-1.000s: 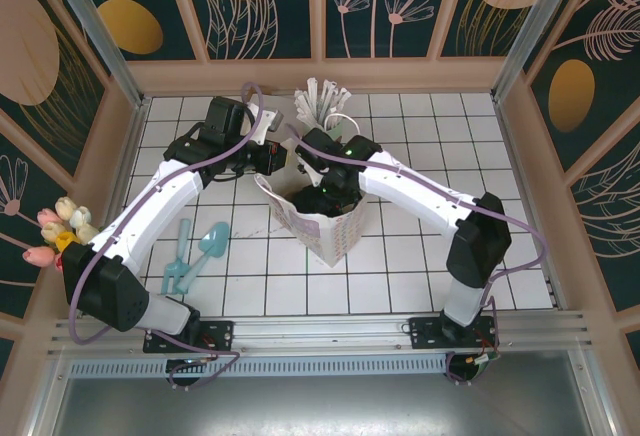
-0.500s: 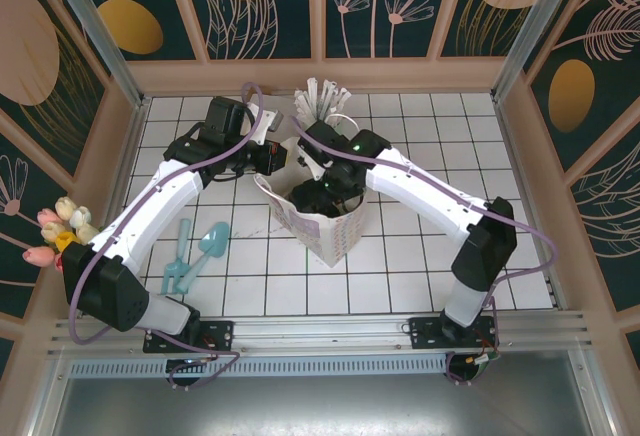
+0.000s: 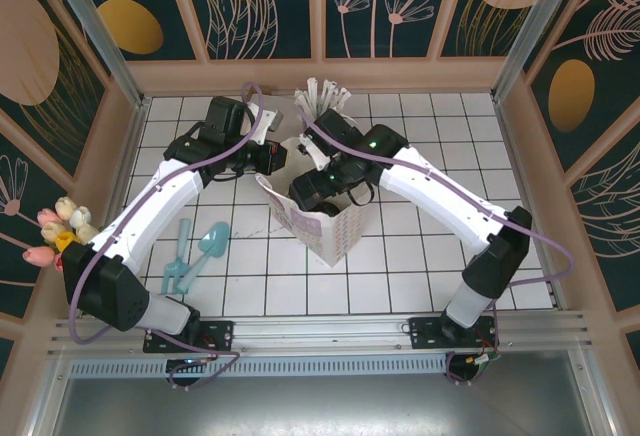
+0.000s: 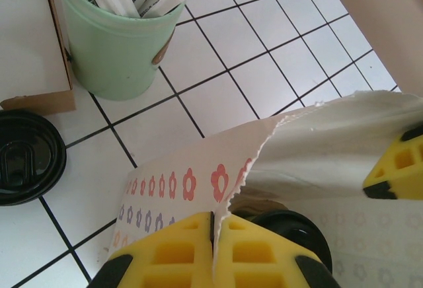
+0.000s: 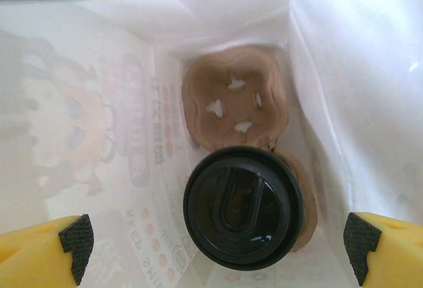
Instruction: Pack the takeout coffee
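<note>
The takeout coffee [image 5: 242,207] shows its round black lid from above. It stands in one pocket of a brown pulp cup carrier [image 5: 234,96] at the bottom of a white printed paper bag [image 3: 340,236]. My right gripper [image 5: 218,247] hangs open over the bag's mouth, with its yellow fingers [image 5: 39,248] wide on either side of the lid and not touching it. In the top view the right gripper [image 3: 315,188] sits above the bag. My left gripper [image 4: 215,228] is shut on the bag's torn flower-printed rim [image 4: 198,182], and the black lid [image 4: 294,232] shows just behind it.
A pale green cup of white wrapped sticks [image 4: 122,43] stands behind the bag, with a loose black lid [image 4: 26,159] and a cardboard box [image 4: 26,37] beside it. Two teal scoops [image 3: 195,251] lie at the left, and tulips [image 3: 58,231] at the left wall.
The right arm has drawn up and back out of the bag, its elbow swinging right. The left gripper has kept its hold on the bag's rim.
</note>
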`<state>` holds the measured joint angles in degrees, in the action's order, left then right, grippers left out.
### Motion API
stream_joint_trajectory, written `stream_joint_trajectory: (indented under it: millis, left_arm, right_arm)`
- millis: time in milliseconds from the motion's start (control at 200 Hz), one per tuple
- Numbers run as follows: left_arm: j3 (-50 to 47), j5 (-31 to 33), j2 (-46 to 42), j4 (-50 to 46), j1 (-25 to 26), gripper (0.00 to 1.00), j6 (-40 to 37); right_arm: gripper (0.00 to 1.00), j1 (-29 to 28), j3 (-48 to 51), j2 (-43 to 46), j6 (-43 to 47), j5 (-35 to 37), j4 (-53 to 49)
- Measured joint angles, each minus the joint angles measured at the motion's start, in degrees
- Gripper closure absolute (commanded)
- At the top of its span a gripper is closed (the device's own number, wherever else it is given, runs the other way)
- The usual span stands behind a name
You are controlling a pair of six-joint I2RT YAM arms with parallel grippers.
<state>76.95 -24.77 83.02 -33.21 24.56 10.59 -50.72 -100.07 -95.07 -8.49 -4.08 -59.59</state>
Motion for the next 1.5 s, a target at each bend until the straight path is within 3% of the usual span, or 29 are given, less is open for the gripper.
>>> stream_joint_trajectory:
  millis: [400, 756, 871, 1121, 1371, 1496]
  left_arm:
    - [0.00, -0.04, 0.00, 0.04, 0.00, 1.00, 0.31]
    - [0.00, -1.57, -0.04, 1.51, 0.81, 1.00, 0.74]
    - [0.11, -3.54, -0.07, 2.19, 1.62, 1.00, 0.87]
    - [0.11, -3.26, -0.04, 1.97, 0.81, 1.00, 1.51]
    - [0.02, -3.30, -0.07, 2.82, 0.31, 1.00, 4.15]
    - [-0.02, -3.21, -0.07, 3.30, 0.31, 1.00, 5.77]
  right_arm:
    - [0.01, 0.00, 6.49, 13.73, 3.91, 2.60, 18.58]
    - [0.01, -0.44, 35.93, 39.12, -2.64, 5.70, 42.05]
    - [0.01, -0.61, 42.45, 45.62, -5.33, 6.01, 45.00]
    - [0.01, -0.42, 39.06, 39.95, -5.88, 2.29, 44.37]
    - [0.01, 0.17, 29.46, 29.16, -13.62, 5.73, 36.28]
    - [0.01, 1.38, 26.88, 27.98, -16.52, 1.20, 32.02]
